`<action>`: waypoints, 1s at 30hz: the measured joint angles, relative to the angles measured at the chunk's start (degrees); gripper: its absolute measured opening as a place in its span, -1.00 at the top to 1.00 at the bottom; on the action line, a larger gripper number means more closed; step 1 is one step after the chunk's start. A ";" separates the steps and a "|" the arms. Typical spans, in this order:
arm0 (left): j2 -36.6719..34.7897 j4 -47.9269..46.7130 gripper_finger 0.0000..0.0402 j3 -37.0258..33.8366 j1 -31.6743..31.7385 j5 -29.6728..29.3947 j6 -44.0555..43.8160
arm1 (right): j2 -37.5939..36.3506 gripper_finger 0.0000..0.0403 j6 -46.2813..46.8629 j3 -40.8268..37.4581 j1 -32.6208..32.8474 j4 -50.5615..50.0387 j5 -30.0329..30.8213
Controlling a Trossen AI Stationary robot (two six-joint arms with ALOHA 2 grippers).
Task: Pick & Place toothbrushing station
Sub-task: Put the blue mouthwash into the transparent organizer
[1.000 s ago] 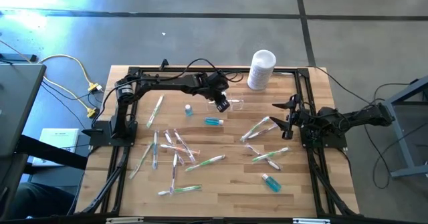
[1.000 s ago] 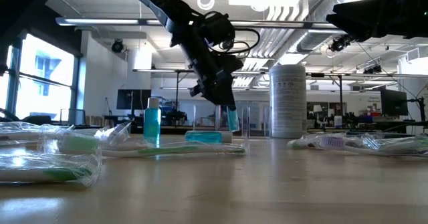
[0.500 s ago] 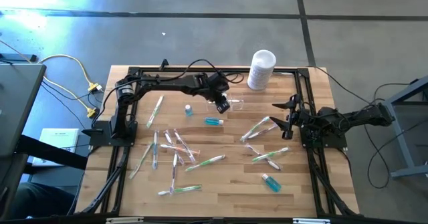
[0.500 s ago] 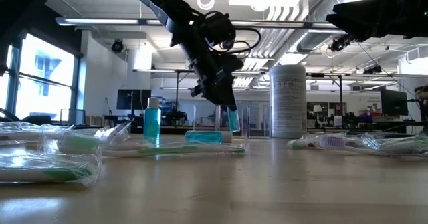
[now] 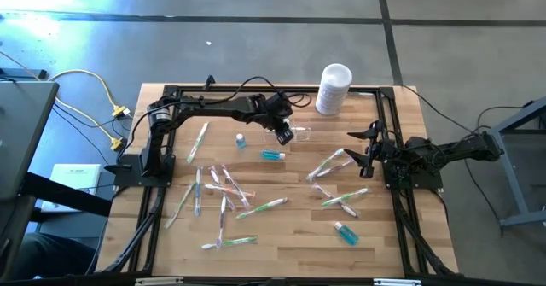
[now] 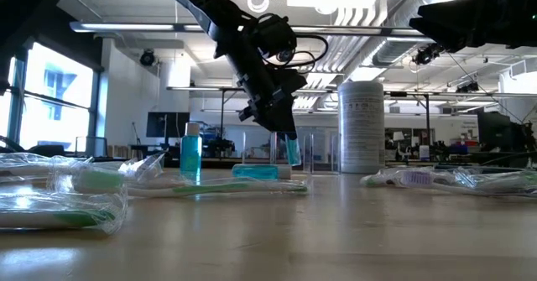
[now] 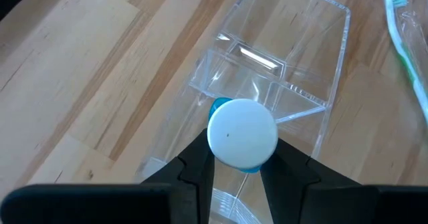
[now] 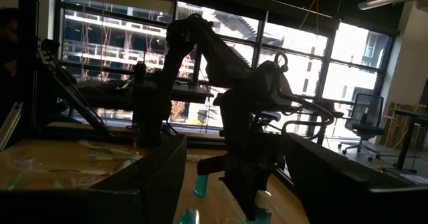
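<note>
One small bottle (image 7: pixel 242 133) pinched in left tool (image 7: pixel 237 164), seemingly above clear station (image 7: pixel 294 63); right tool (image 5: pixel 368 149) wide

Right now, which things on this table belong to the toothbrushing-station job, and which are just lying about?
In the job:
- clear plastic holder, directly under the left gripper
- small blue bottle with white cap, held in the left gripper above a compartment
- wrapped toothbrushes scattered across the table

Lying about:
- other blue bottles
- white cylindrical container
- right gripper, waiting open at the table's right
</note>
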 joint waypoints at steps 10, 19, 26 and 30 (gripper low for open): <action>0.02 0.20 0.53 -0.02 0.00 -0.19 0.00 | 0.02 -0.20 0.00 0.00 -0.02 -0.35 0.02; 0.02 0.17 0.51 -0.02 0.00 -0.19 0.44 | 0.02 -0.20 0.00 0.00 -0.02 -0.91 0.02; 0.02 0.24 0.23 -0.02 -0.02 -0.16 0.44 | 0.02 -0.20 0.00 0.00 -0.02 -0.91 0.02; 0.02 0.35 0.12 -0.02 -0.02 -0.19 0.46 | 0.01 -0.20 0.00 0.00 0.00 -0.91 0.02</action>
